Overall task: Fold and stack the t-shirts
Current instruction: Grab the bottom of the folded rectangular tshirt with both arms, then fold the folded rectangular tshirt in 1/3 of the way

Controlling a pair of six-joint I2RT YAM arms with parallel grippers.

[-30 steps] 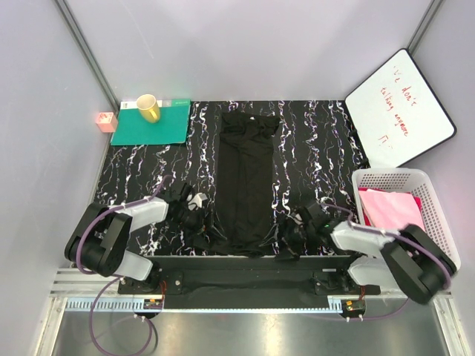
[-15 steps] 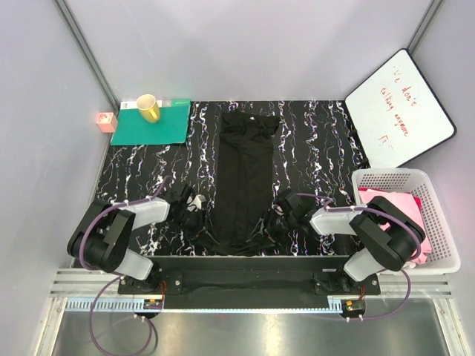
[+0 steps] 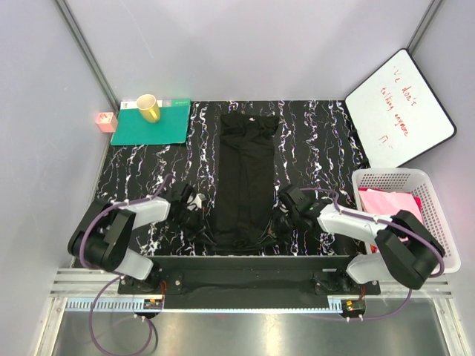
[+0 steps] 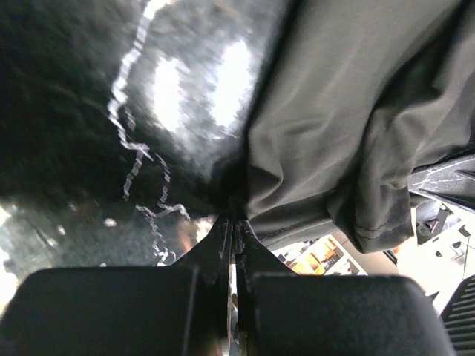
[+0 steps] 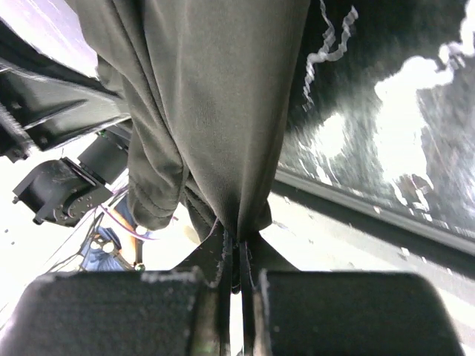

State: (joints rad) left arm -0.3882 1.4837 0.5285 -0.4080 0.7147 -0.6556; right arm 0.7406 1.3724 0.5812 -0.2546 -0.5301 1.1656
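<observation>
A black t-shirt [image 3: 245, 178] lies folded into a long narrow strip down the middle of the marbled table, its hem at the near edge. My left gripper [image 3: 203, 222] is shut on the hem's left corner; in the left wrist view the fingertips [image 4: 236, 220] pinch the edge of the dark cloth [image 4: 356, 111]. My right gripper [image 3: 277, 222] is shut on the hem's right corner, and the right wrist view shows the cloth [image 5: 215, 89] gathered into its closed jaws [image 5: 239, 241]. A pink t-shirt [image 3: 390, 209] lies in the basket.
A white basket [image 3: 439, 215] stands at the right edge. A whiteboard [image 3: 401, 107] leans at the back right. At the back left are a teal mat [image 3: 159, 127] with a yellow cup [image 3: 148, 109] and a small pink block [image 3: 106, 121].
Both grippers went from open to shut on the shirt's near hem. The right gripper moved left and forward onto the hem's right corner; the left one shifted slightly toward the cloth.
</observation>
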